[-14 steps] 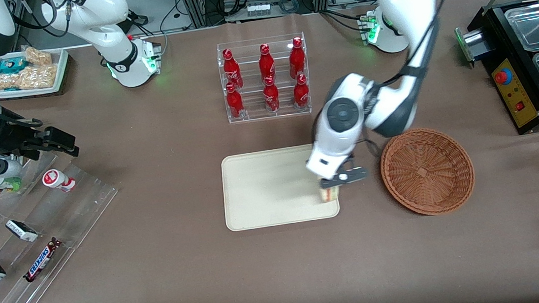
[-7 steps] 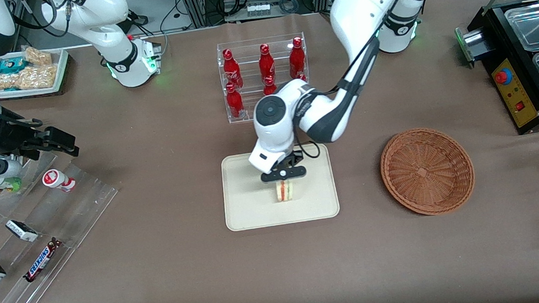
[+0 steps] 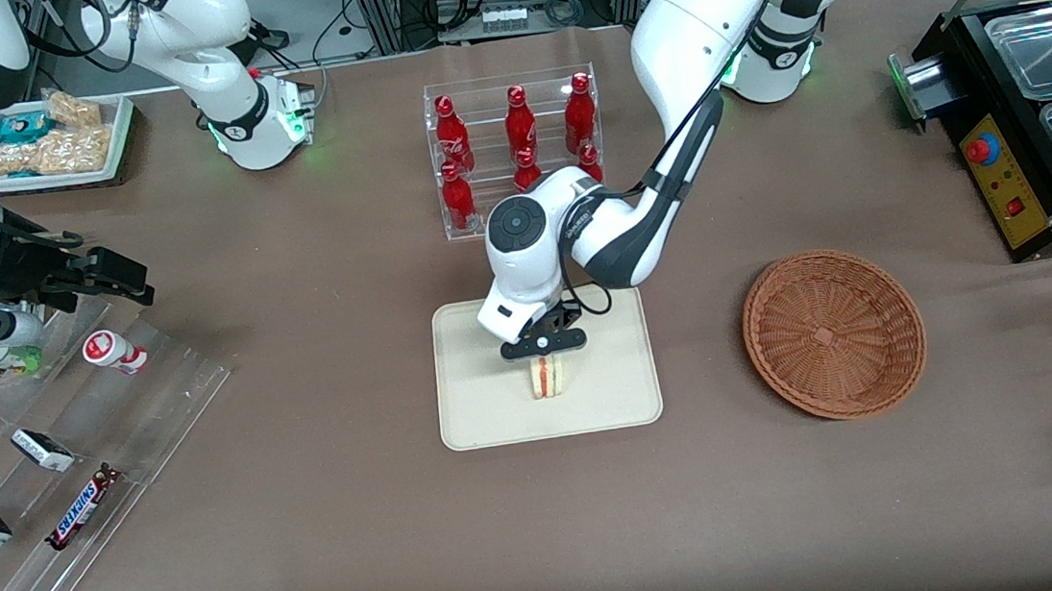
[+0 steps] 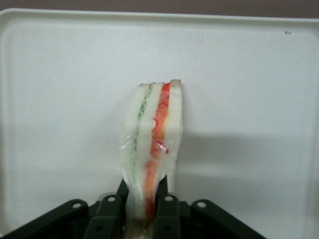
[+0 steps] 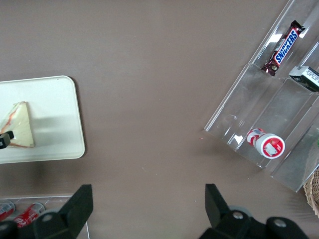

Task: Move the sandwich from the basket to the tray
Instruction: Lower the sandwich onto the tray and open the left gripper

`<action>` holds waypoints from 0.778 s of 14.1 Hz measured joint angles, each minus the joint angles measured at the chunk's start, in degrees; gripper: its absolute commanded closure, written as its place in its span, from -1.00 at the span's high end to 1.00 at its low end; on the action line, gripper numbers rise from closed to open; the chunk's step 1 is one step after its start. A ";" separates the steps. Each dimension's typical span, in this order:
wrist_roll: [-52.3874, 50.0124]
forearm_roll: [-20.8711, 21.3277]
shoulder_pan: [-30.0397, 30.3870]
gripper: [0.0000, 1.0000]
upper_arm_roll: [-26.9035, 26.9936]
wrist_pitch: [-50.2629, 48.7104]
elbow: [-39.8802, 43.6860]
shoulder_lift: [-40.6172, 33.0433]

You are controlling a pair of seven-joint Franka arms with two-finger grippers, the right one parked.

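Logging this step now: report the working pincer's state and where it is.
Left pincer: shut on the sandwich, over the tray, with the basket empty.

The sandwich [image 3: 546, 377] is a white bread wedge with a red and a green filling layer, wrapped in clear film. It stands on edge over the middle of the tray [image 3: 479, 406], pinched between the fingers of the gripper [image 3: 544, 350]. The tray is flat, cream and rectangular with rounded corners. The round reddish-brown wicker basket [image 3: 834, 333] lies beside the tray, toward the working arm's end of the table, with nothing in it.
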 measured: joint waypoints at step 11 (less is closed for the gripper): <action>-0.45 -4.31 8.23 1.00 1.29 -21.69 1.17 -20.29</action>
